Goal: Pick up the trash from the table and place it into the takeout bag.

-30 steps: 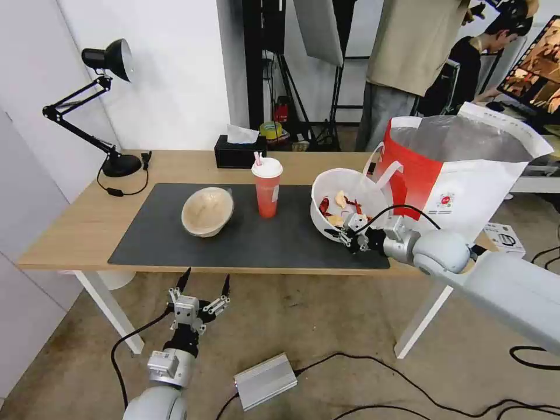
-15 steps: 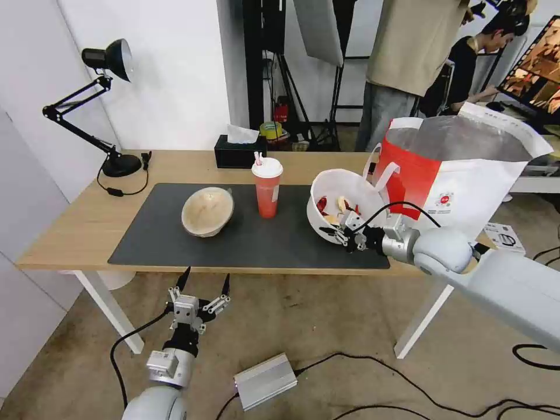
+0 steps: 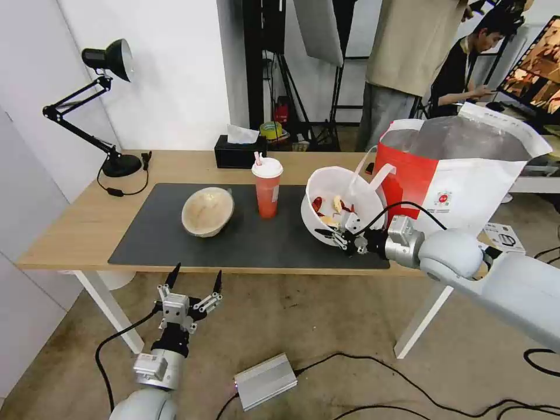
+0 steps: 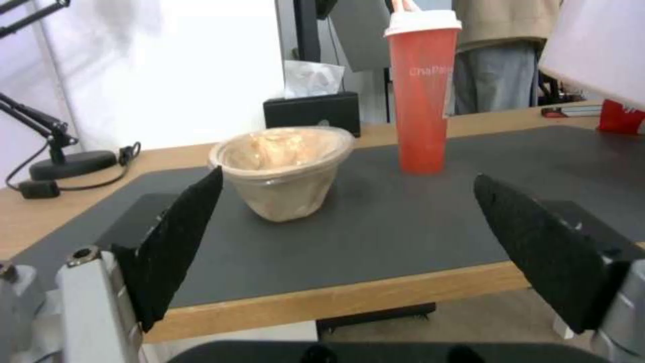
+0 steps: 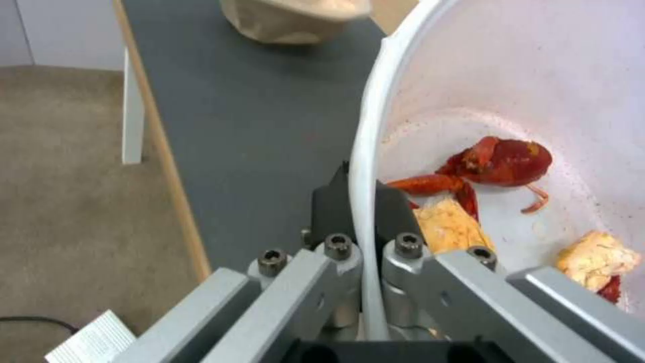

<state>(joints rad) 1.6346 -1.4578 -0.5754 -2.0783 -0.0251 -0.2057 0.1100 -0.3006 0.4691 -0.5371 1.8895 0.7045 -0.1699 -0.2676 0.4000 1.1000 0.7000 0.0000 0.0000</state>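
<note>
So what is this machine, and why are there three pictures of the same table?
It's a robot with two arms, tidying lunch rubbish. One camera sits on its head, and one rides on each wrist, so you get three looks. The right gripper has pinched the rim of the white bowl with red and yellow scraps, lifted and tipped beside the takeout bag. The left gripper waits open, low in front of the table. On the dark mat stand a beige bowl and a red cup. A black tissue box and a desk lamp sit behind.
</note>
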